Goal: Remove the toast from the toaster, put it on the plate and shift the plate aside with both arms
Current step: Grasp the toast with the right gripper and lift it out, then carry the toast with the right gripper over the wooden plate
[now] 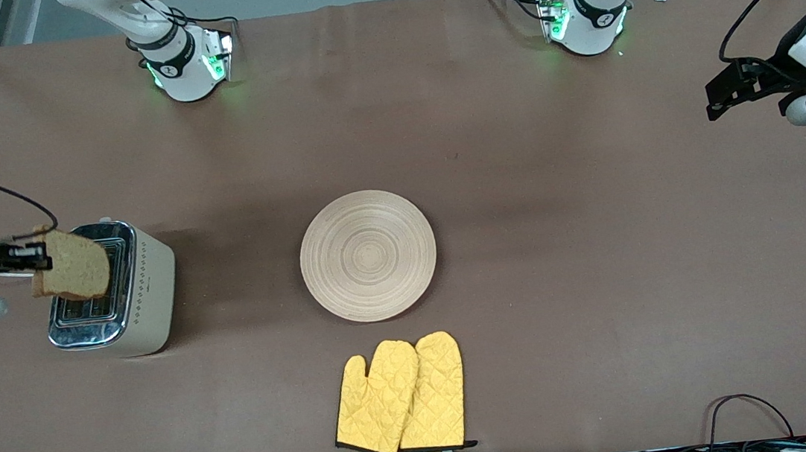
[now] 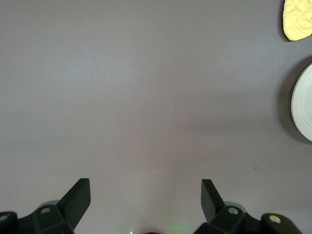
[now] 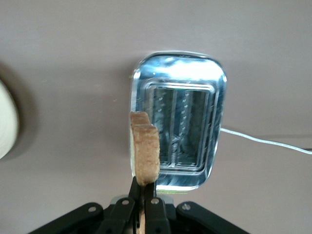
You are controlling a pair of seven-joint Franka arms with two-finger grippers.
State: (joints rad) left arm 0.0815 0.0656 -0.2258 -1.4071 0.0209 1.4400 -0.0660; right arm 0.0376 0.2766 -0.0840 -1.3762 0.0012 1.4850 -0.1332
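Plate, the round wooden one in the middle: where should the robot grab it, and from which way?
Probably at the rim. The plate lies flat on the table and is far too wide to span, so only its thin edge fits between fingers. The open, waiting left gripper over bare table could come in low from its own end. The oven mitts lie just off the edge nearest the front camera.

Bare table rings the plate (image 1: 368,256), except oven mitts (image 1: 400,397) just beside, seemingly apart.
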